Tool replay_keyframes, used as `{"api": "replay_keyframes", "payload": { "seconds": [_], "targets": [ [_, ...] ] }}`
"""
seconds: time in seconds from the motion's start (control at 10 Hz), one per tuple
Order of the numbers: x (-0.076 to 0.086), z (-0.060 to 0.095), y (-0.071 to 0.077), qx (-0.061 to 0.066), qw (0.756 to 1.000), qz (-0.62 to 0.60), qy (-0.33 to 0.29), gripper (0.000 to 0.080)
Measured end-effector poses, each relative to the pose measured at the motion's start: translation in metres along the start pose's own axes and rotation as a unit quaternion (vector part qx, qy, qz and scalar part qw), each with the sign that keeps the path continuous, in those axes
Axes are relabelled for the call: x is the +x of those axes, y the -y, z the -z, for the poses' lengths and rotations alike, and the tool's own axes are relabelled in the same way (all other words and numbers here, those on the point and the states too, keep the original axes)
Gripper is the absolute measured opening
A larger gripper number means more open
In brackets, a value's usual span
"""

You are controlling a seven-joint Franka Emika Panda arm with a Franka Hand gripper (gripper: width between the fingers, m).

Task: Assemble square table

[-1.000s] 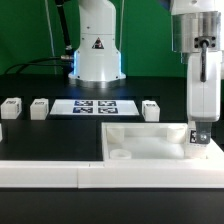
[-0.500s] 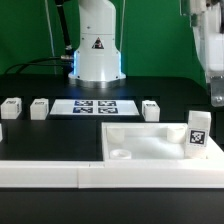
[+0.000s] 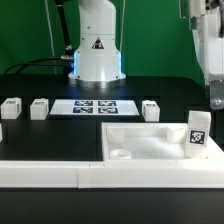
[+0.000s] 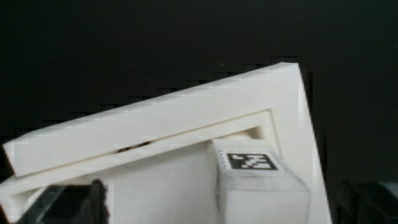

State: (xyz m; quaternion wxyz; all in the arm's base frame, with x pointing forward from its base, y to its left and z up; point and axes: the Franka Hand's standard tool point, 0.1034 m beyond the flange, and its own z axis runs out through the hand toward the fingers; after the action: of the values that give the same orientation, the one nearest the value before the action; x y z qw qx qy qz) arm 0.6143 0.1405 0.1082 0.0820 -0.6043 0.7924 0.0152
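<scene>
The tabletop (image 3: 150,140) is a white square slab of smooth, matt plastic with a raised rim and a shallow round socket (image 3: 122,155) in its near corner. It lies flat on the black table (image 3: 30,88), toward the exterior view's right, just behind a long white rail (image 3: 50,150) that runs along the front. At the slab's corner on the exterior view's right an upright leg (image 3: 198,131) stands, a small white block with a black-and-white tag on the face that shows. In the wrist view the same leg (image 4: 214,185) rises from the slab (image 4: 160,120), its tag turned to the camera.

The gripper (image 3: 214,96) hangs above that leg and slightly toward the exterior view's right, clear of it and touching nothing. In the wrist view its dark, blurred fingers (image 4: 57,200) sit far apart on either side of the leg, so the jaws are spread wide and empty.

Farther back lies the marker board (image 3: 93,106), thin and flat. A lone leg (image 3: 151,109) rests just beside its end on the exterior view's right; a pair of legs (image 3: 39,108) rests off its other end. Behind stands the arm's white rounded base (image 3: 97,50).
</scene>
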Motion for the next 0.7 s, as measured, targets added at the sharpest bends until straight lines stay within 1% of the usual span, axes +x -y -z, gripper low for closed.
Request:
{"api": "replay_keyframes", "payload": {
  "seconds": [0.5, 0.6, 0.7],
  "targets": [
    [0.0000, -0.0001, -0.0001, 0.000, 1.000, 0.001, 0.000, 0.0649],
    [0.0002, 0.0011, -0.0004, 0.001, 1.000, 0.011, 0.001, 0.0649],
    [0.0012, 0.0055, -0.0027, 0.002, 1.000, 0.027, 0.003, 0.0649]
  ]
}}
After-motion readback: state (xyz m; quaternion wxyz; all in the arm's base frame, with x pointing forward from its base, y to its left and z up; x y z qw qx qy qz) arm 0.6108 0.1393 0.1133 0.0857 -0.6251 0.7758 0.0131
